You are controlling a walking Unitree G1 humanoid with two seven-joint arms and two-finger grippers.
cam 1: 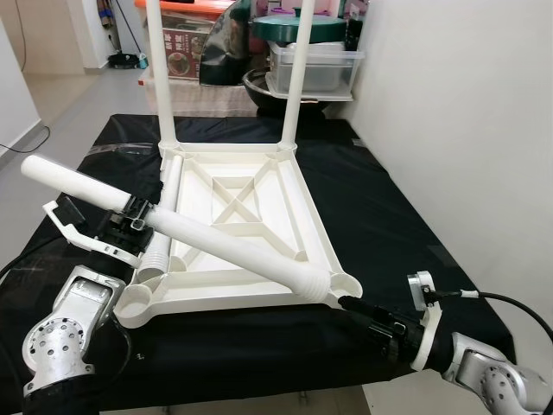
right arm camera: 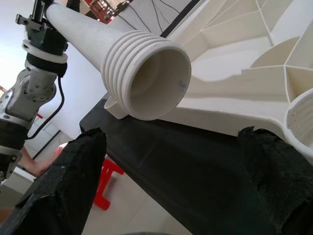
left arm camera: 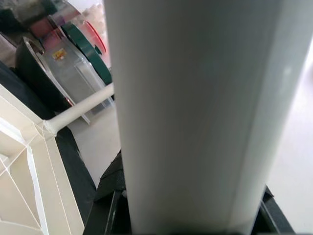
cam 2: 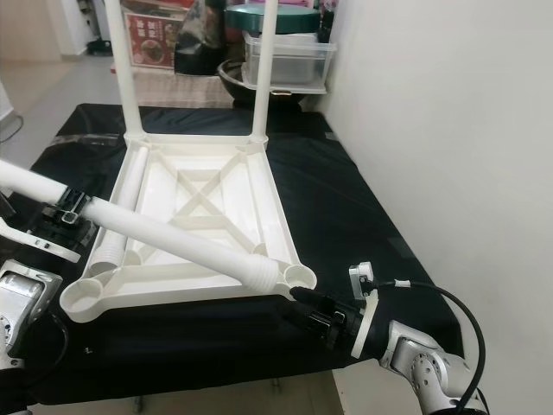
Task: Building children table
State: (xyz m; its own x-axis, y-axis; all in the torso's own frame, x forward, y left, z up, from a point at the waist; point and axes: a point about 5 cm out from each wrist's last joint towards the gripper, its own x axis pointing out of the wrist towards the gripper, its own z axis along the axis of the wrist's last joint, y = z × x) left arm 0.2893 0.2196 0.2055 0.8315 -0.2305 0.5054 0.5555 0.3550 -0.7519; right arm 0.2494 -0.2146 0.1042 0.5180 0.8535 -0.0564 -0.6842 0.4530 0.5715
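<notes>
On black cloth [cam 1: 380, 207], left fingers [cam 1: 138, 210] pinching ribbed white tube [cam 1: 199, 229], right fingers [right arm camera: 73, 166] spread.

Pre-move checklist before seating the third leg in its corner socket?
1. Left gripper clamped on the loose white plastic table leg: ok.
2. Leg's ribbed end at the near right corner socket: beside it, not in; not ok.
3. Leg upright for insertion: lying slanted; not ok.
4. Right gripper free, open at the corner: ok.
5. Upturned white tabletop flat on the black cloth: ok.
6. Socket free of debris: cannot tell.
</notes>
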